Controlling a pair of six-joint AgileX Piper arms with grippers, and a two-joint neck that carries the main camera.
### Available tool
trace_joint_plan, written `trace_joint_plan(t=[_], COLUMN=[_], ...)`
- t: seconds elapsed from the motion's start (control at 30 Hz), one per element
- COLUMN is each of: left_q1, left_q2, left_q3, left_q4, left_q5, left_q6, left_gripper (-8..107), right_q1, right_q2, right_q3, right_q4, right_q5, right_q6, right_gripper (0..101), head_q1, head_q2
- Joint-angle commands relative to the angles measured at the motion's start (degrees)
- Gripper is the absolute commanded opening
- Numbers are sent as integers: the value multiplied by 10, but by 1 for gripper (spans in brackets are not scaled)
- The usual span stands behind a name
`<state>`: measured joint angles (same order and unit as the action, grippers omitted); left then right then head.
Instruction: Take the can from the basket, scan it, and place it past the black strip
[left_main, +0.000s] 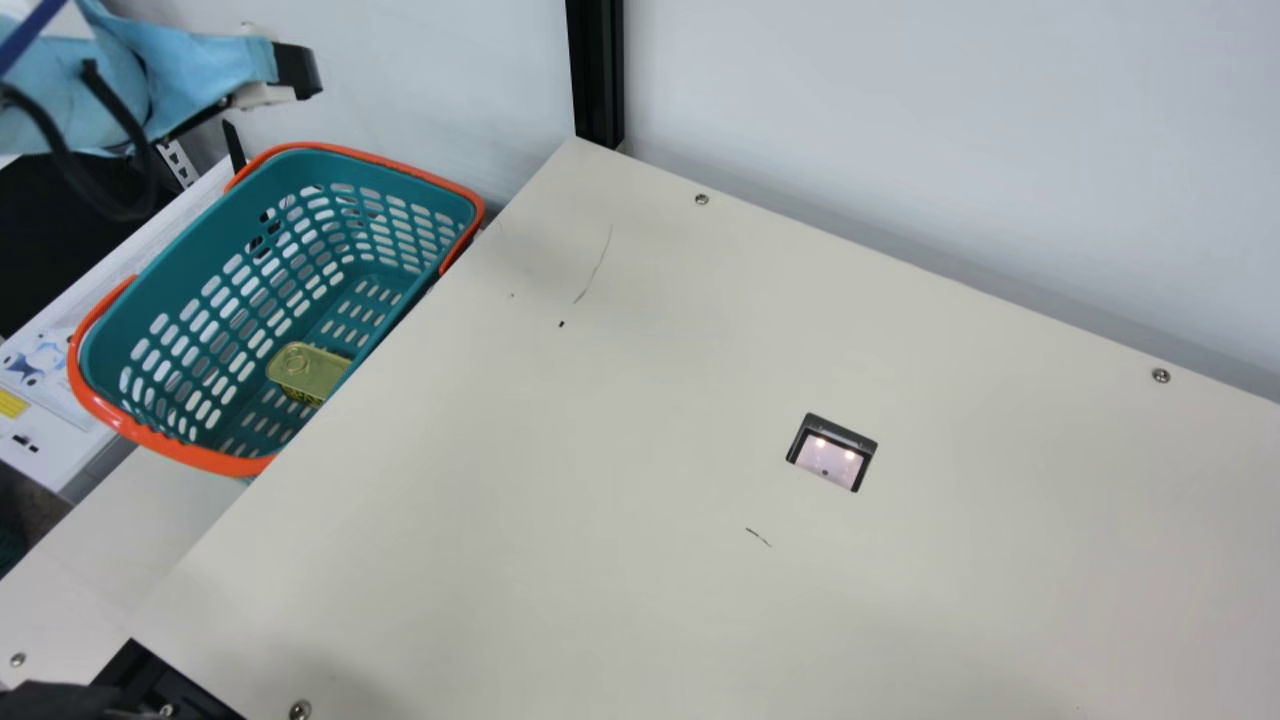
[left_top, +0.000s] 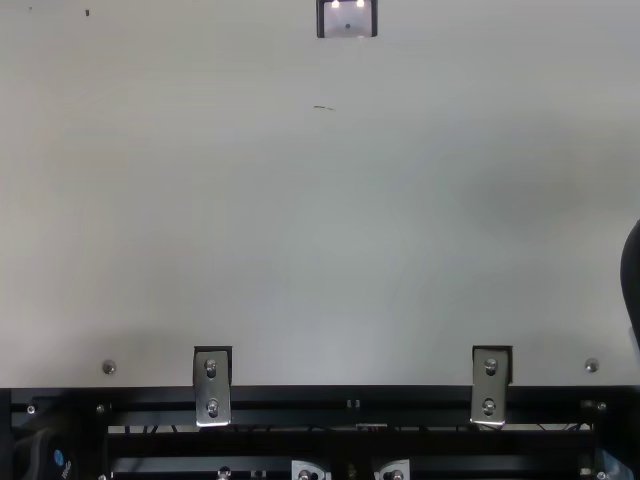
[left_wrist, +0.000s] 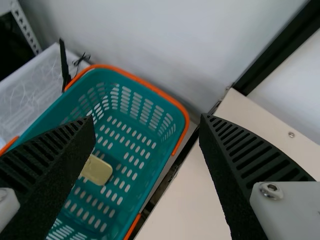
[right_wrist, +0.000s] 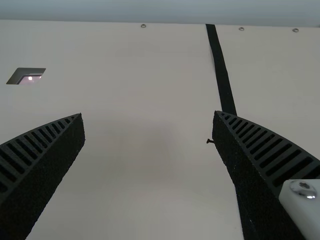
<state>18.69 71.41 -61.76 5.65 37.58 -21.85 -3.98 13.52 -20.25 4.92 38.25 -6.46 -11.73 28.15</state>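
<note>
Behind everything, pale wall; before it, the cream counter (left_main: 600, 520), with a dark post (left_main: 597, 75) at the far corner. Off the counter's left side, the teal basket (left_main: 200, 262) with its orange handles, and down inside it the can (left_main: 308, 372), a squat yellow-green tin with rounded corners, lying flat on the basket floor and partly hidden by the near edge in the main view.

Judging by that, barely begun. Not picked, not scanned, not placed: all three parts of the job left to do. Ready for the pick, at most: left end effector (left_wrist: 146, 120) wide open, holding nothing, turned toward the basket, with part of the can behind one finger in the left wrist view. Likewise open and without a load, the right end effector (right_wrist: 148, 115), facing the stretch of counter between the glowing scanner window (left_main: 832, 452) and the black strip (right_wrist: 220, 65).

Next, most likely: down into the basket with the left one, a firm close on the can, a lift clear of the rim. After that, over to the scanner window for a read, then down past the black strip, perhaps with a pass to the right one. Worth watching: a snag on the basket's side during the lift.
</note>
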Motion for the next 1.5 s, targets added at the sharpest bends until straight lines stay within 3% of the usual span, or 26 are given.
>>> trace_joint_plan(t=[0.0,0.33,0.6,1.03,1.47], left_q1=[2,2,10,62,102], left_q2=[43,159,243,371,488], left_q3=[-12,-33,-35,-53,-117], left_q4=[12,72,91,77,56], left_q5=[11,21,4,-29,-12], left_q6=[-53,-211,-285,-292,-281], left_gripper=[90,90,90,90,90], right_q1=[0,0,0,0,0], right_q2=[0,0,0,0,0], right_q3=[0,0,0,0,0], right_q4=[0,0,0,0,0], right_q5=[0,0,0,0,0], right_q6=[0,0,0,0,0], right_gripper=[101,101,101,101,101], head_q1=[-17,-17,-17,-17,-17], head_q2=[9,9,9,9,9])
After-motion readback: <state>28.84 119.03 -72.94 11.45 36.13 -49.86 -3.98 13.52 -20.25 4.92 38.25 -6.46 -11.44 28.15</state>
